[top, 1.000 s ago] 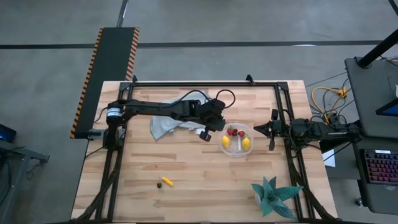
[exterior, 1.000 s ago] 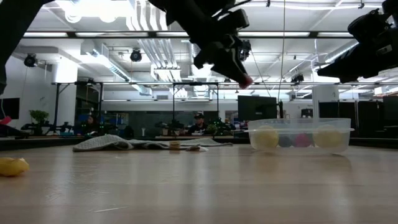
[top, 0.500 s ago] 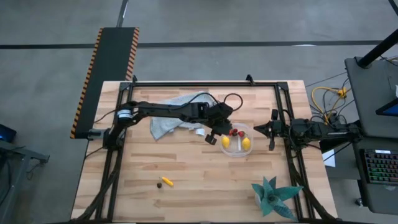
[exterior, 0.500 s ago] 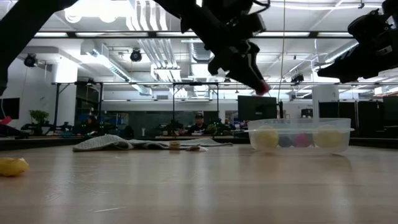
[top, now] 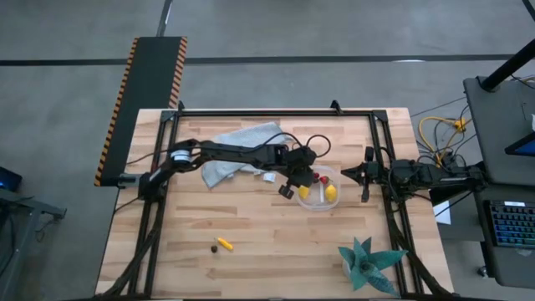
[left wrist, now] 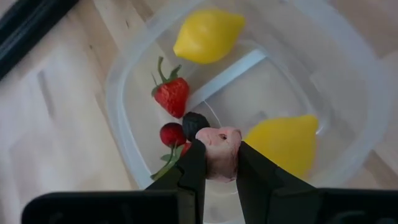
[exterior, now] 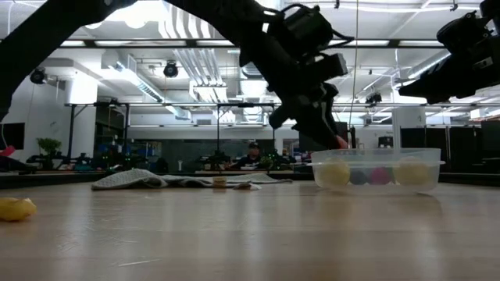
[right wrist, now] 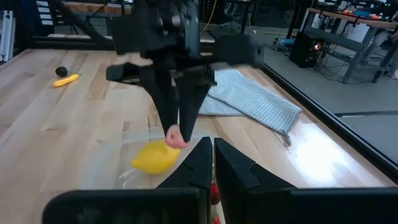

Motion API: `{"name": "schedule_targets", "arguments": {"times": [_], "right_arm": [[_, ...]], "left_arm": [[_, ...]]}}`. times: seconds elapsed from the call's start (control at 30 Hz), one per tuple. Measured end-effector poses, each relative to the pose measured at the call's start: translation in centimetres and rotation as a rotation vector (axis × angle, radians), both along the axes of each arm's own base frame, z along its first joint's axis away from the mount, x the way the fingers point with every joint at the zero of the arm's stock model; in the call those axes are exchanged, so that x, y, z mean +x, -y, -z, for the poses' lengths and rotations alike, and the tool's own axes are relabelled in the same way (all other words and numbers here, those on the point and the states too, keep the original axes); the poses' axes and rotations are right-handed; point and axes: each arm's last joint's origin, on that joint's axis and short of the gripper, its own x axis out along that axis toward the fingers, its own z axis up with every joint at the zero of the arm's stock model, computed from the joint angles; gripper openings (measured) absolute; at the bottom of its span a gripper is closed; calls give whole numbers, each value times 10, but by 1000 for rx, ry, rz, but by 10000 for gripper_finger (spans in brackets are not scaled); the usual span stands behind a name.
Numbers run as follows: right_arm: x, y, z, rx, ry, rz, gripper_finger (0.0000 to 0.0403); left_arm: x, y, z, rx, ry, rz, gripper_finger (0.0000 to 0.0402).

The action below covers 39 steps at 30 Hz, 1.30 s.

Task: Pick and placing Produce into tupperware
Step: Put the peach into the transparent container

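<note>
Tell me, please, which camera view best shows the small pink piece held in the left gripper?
The left wrist view: the pink piece fills the gap between the left gripper fingers, over the tupperware. The right wrist view shows it small, the low view only a speck; the high view hides it.

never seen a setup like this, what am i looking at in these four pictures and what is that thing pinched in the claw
Two robot arms work at a wooden table. One camera looks straight down, one sits at table height, and one rides on each wrist. The left gripper is shut on a small pink piece, whose kind I can't tell, above the clear tupperware. Inside lie two lemons, strawberries and a dark round bit. The right gripper waits shut beside the tub. Also on the table: a grey cloth, a small white block, a yellow stick piece with a dark bit, and a teal spiky plant.
</note>
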Motion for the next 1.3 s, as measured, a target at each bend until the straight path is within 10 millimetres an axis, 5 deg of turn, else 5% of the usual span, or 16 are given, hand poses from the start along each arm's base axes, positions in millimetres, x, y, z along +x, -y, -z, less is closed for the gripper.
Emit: {"name": "schedule_targets", "arguments": {"times": [0.53,0.9,1.3], "right_arm": [[0,0,0,0,0,0,9],[0,0,0,3,0,0,9],[0,0,0,6,-1,1,9]], "left_arm": [[4,-6,7,4,-18,-13,45],[3,-7,8,5,-17,-16,100],[3,-7,8,11,-19,-11,105]]}}
